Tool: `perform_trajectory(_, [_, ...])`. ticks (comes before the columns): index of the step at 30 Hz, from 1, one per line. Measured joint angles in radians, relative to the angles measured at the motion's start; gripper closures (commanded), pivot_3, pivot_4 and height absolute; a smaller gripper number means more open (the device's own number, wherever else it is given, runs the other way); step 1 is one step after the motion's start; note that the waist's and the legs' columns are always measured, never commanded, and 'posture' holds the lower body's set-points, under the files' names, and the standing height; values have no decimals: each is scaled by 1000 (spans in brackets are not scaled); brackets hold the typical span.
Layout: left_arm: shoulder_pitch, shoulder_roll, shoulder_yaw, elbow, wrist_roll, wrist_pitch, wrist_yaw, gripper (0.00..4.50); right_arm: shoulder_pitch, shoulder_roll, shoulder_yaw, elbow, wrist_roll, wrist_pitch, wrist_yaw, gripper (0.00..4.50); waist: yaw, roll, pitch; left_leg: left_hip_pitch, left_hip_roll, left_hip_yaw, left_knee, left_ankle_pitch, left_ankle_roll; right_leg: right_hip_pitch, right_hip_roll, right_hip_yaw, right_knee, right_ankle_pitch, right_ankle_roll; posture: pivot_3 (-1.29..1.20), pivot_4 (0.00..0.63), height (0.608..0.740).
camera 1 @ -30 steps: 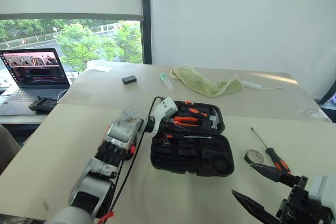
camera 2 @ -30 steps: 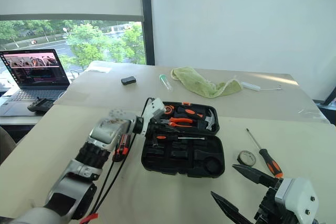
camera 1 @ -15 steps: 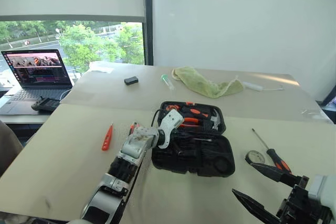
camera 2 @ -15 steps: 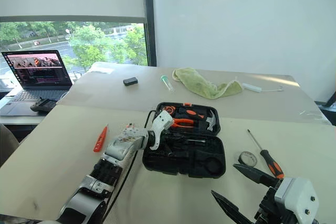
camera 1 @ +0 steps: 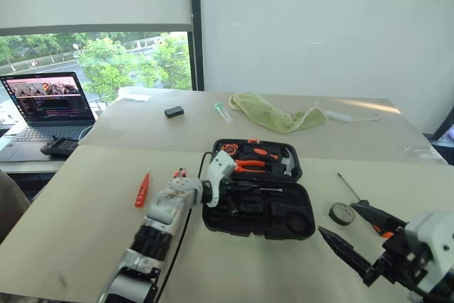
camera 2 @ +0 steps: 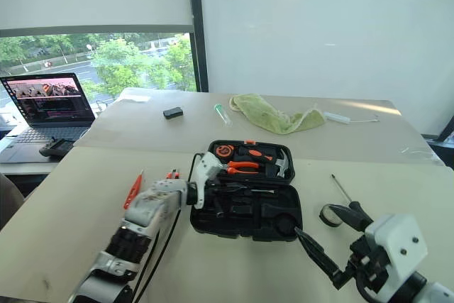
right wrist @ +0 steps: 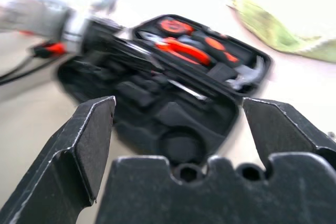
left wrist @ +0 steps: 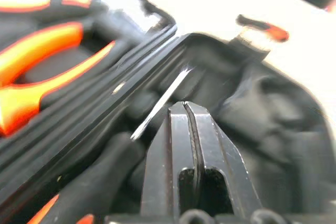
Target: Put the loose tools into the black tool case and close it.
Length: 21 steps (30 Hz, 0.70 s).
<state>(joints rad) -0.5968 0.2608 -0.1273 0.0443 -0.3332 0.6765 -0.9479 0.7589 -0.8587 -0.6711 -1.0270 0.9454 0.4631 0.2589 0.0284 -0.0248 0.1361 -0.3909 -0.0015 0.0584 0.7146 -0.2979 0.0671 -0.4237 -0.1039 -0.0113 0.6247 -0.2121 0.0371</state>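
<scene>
case [camera 1: 259, 200] centre | knife [camera 1: 142, 189] left | tape roll [camera 1: 342, 213] right

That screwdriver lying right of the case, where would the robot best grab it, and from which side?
Probably by the black-and-orange handle, the thick near end of the screwdriver. It lies flat on the table with its thin shaft pointing away, so coming from above, fingers astride the handle, looks best. The open right gripper is just beside it. The tape roll lies close on its left, leaving little room there.
</scene>
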Motion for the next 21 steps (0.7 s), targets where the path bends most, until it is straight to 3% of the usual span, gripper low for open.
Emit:
perform_trajectory(5, [-18,139,39,-144,-141,68,-132,1960,-48,-187,-111,85,258,248,-148,0,5,0,0,0,-1,0,0,0,1,3,3,0,-4,-2,-4,0,150,740])
perform_trajectory(10, [-44,279,54,-244,-243,103,-251,117,-223,-387,-134,324,437,453,-286,0,-2,-1,2,0,0,1,-1,0,2,4,7,2,-11,-2,-6,0,150,740])
perform_trajectory(14, [-19,325,54,-312,-288,125,-264,50,-389,-500,-16,504,459,569,-322,0,-4,-1,2,-2,0,1,-2,0,1,3,9,2,-13,0,-3,0,150,740])
perform_trajectory(21, [24,361,63,-404,-361,180,-227,50,-697,-483,317,755,329,639,-236,0,-13,0,3,-6,0,2,0,0,2,1,9,2,-14,3,4,0,150,740])
